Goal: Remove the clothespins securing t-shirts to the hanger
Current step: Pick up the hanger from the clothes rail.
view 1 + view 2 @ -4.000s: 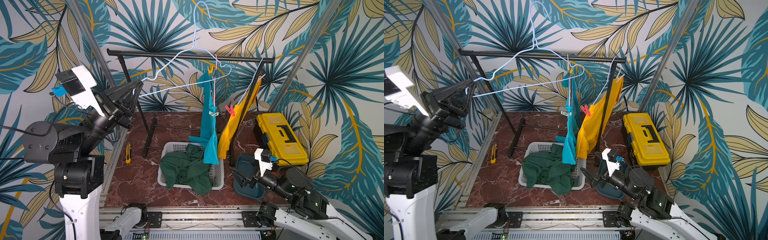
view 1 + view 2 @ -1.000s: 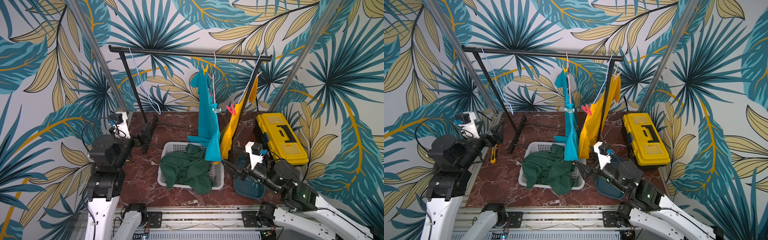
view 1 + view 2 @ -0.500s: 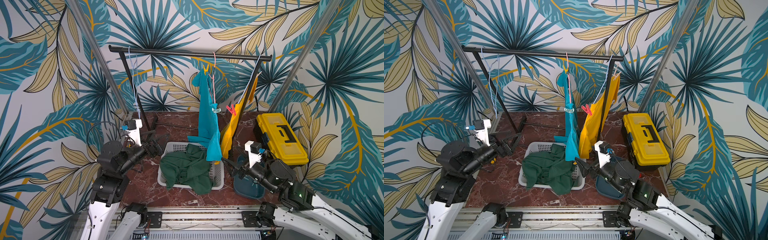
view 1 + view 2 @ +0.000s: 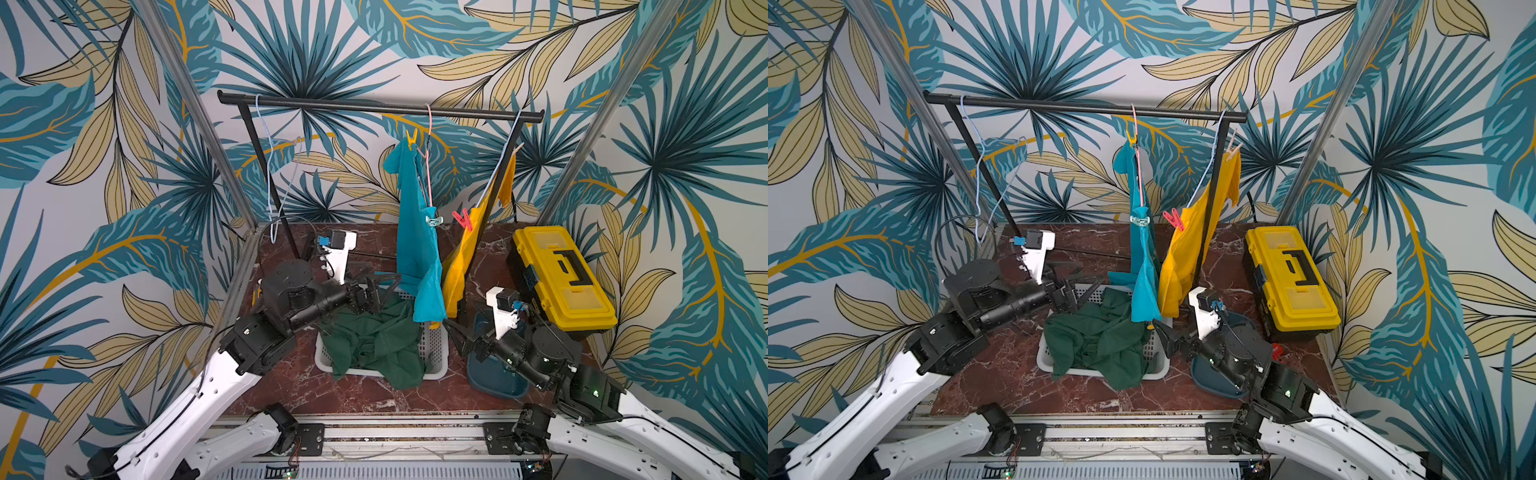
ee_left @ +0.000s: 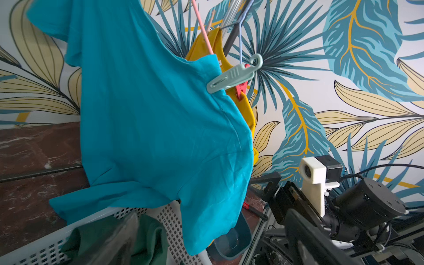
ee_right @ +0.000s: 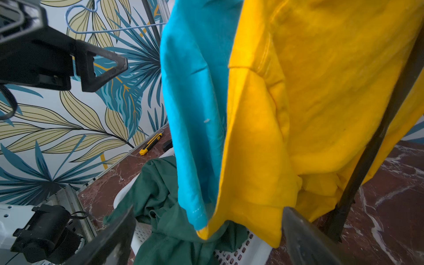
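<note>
leafy wallpaper all round and a red marble tabletop [image 4: 291,386], so i'll place everything off the white basket [image 4: 434,353]. what's just changed: a few seconds back the left arm was way up above the basket with the pale blue hanger [image 4: 270,174]. now that hanger hangs bare on the black rail [image 4: 374,107], off to the basket's left-arm side, and the left gripper [image 4: 386,289] has dropped to the basket's back rim, spread wide and empty, facing the turquoise t-shirt [image 4: 415,232]. the right gripper [image 4: 455,334] has crept up to the basket's other side, also wide open with nothing in it. i read that as one shirt finished: the dark green t-shirt [image 4: 374,340] is heaped in the basket, no pins on it that i can see. still pinned above the basket: the turquoise one by a yellow clothespin [image 4: 411,138] and a teal clothespin [image 4: 433,219], and the yellow t-shirt [image 4: 1187,249] by a red clothespin [image 4: 464,219] and a pale clothespin [image 4: 1234,146]. the dark blue tub [image 4: 492,380] sits just beside the basket, can't tell what's in it. the yellow toolbox [image 4: 561,282] past that is shut.
</note>
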Motion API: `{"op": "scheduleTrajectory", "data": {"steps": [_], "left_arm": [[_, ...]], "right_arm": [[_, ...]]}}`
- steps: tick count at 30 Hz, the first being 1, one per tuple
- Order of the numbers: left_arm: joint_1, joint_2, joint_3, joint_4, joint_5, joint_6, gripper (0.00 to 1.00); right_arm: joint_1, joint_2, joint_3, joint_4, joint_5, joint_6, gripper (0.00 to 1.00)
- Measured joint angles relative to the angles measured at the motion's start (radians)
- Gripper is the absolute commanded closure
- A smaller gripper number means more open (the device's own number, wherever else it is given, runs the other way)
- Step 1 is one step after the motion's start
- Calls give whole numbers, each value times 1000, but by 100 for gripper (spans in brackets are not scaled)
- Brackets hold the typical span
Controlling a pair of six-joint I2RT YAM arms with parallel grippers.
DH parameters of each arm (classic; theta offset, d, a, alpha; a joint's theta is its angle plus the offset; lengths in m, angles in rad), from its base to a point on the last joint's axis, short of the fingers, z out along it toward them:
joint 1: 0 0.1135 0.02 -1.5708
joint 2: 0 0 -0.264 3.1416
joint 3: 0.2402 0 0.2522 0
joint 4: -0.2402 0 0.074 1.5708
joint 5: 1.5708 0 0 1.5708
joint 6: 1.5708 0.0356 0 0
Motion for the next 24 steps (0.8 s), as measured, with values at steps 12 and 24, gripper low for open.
{"op": "scheduleTrajectory", "data": {"steps": [12,24], "left_arm": [[-63,227,247,13,-113,14,0],[-215,389,329,-11,-389,72,19]], "right_arm": [[-1,-108,-65,-70,53,30,1],[-1,-142,-69,-80,77,29,0]]}}
